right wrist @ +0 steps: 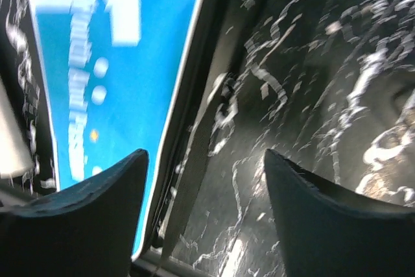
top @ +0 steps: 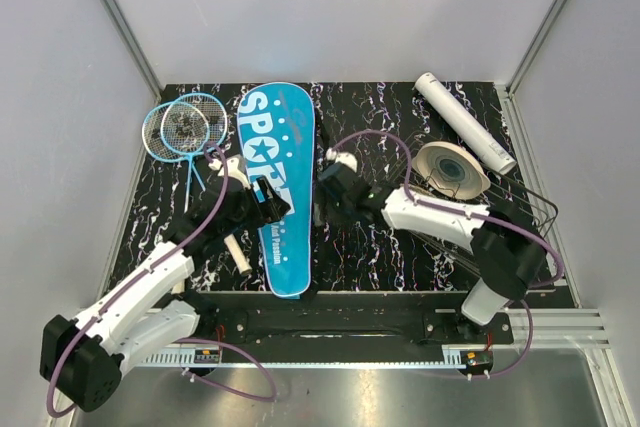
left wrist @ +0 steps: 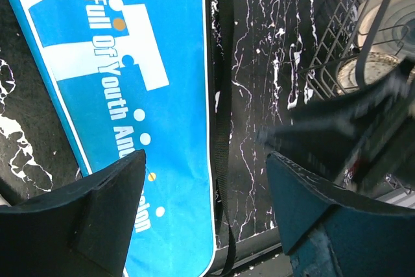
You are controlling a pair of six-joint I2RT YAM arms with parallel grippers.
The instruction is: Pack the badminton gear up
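Left claw (left wrist: 206, 160): spread, empty; cover (left wrist: 149, 50) edge and black strap (left wrist: 224, 141) directly beneath.
Right claw (right wrist: 206, 154): spread, empty; same edge just to its left.
Cover: judged light, thin, limp fabric that sags when lifted. Pinch piped edge or strap, not flat face.
Beyond left claw, leftward: rackets (top: 185, 127). Light, stiff frames, delicate strings; take by shaft.
Far beyond right claw: tube (top: 465, 122). Smooth, prone to rolling; grip mid-length.
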